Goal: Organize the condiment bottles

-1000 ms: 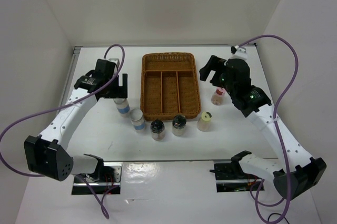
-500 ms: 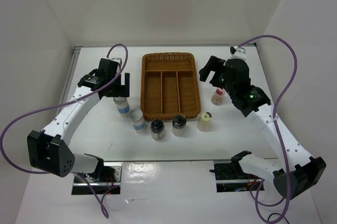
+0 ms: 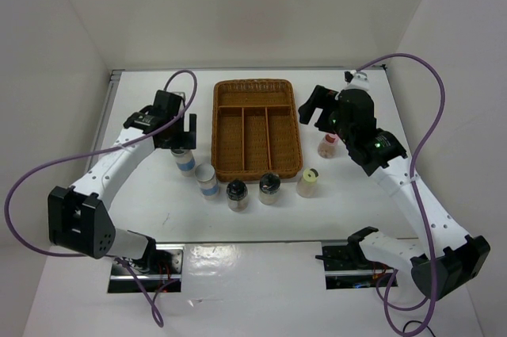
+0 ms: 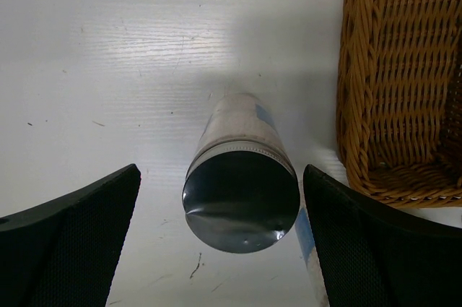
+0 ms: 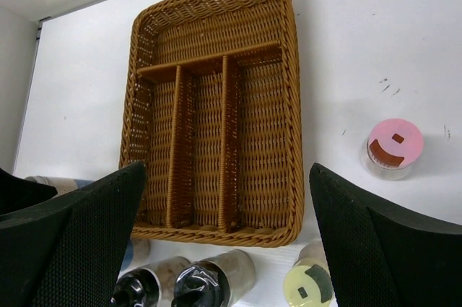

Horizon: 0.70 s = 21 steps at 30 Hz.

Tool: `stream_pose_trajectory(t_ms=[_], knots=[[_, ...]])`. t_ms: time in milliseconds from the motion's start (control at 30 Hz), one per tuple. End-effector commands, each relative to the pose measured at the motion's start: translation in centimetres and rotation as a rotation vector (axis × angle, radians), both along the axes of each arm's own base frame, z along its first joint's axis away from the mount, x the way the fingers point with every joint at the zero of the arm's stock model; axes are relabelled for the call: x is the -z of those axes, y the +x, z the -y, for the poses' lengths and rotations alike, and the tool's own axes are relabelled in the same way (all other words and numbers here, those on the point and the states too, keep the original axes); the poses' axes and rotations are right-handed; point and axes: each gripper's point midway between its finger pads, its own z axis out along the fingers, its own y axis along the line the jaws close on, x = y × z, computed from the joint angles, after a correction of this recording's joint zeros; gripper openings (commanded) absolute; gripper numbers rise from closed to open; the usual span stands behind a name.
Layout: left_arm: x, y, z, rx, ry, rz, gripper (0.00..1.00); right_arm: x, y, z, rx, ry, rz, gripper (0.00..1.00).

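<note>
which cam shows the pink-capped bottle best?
Right wrist: the pink-capped bottle stands unobstructed, cap facing up, right of the wicker tray. Top external shows it small, crowded by the right arm. Left wrist misses it.

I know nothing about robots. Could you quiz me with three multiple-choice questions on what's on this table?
1. Where is the pink-capped bottle?
A) inside the wicker tray
B) on the table, just outside the tray
C) held in a gripper

2. How many bottles stand on the table?
A) four
B) five
C) six

3. How is the left gripper?
A) open
B) shut on a bottle
C) out of view

Answers: 1 B, it stands on the tabletop beside the tray's rim. 2 C, six stand around the tray, none in it. 3 A, its fingers stand wide on either side of a silver-topped bottle.
</note>
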Motion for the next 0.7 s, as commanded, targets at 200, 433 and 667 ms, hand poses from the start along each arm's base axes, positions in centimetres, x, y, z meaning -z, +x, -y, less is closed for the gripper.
stream_pose_trajectory(t_ms=[200, 433, 667], knots=[[1.1, 0.0, 0.3, -0.005, -0.007, -0.017, 0.99, 0.2, 0.1, 0.0, -0.009, -0.006, -0.002, 0.98], [2.4, -0.2, 0.8, 0.002, -0.026, -0.052, 0.98, 0.2, 0.1, 0.0, -0.009, -0.006, -0.002, 0.98], [2.6, 0.0, 0.8, 0.002, -0.026, -0.052, 0.9, 1.1, 0.1, 0.4, -0.003, -0.021, -0.018, 0.98]])
